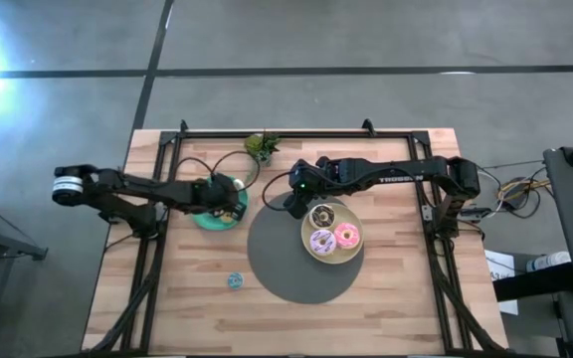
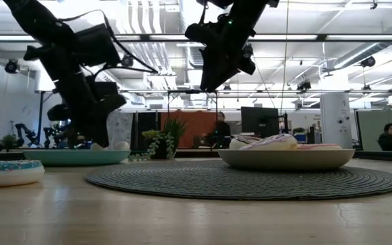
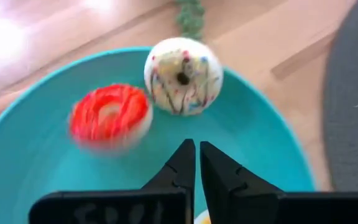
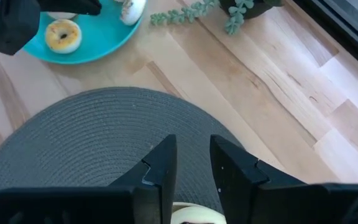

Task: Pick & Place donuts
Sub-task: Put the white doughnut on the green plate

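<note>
A teal plate (image 1: pixel 207 221) holds tiny donuts. The left wrist view shows a red-iced one (image 3: pixel 109 115) and a white sprinkled one (image 3: pixel 183 76); the right wrist view shows a yellow one (image 4: pixel 63 34). My left gripper (image 3: pixel 197 158) hovers over this plate, shut and holding nothing. A pale-yellow plate (image 1: pixel 311 257) on the grey mat carries the brown-and-white (image 1: pixel 322 215), lilac (image 1: pixel 321 241) and pink (image 1: pixel 347 236) donuts. My right gripper (image 4: pixel 191 155) hangs above the mat beside that plate, slightly open and empty. A tiny blue donut (image 1: pixel 235 280) lies flat on the wood.
A round grey woven mat (image 1: pixel 277 268) lies mid-table under the pale-yellow plate. A little green plant (image 1: pixel 261 146) stands near the far edge. Black frame rails (image 1: pixel 157 179) run along the table's sides. In the low view, people sit in the room beyond the table.
</note>
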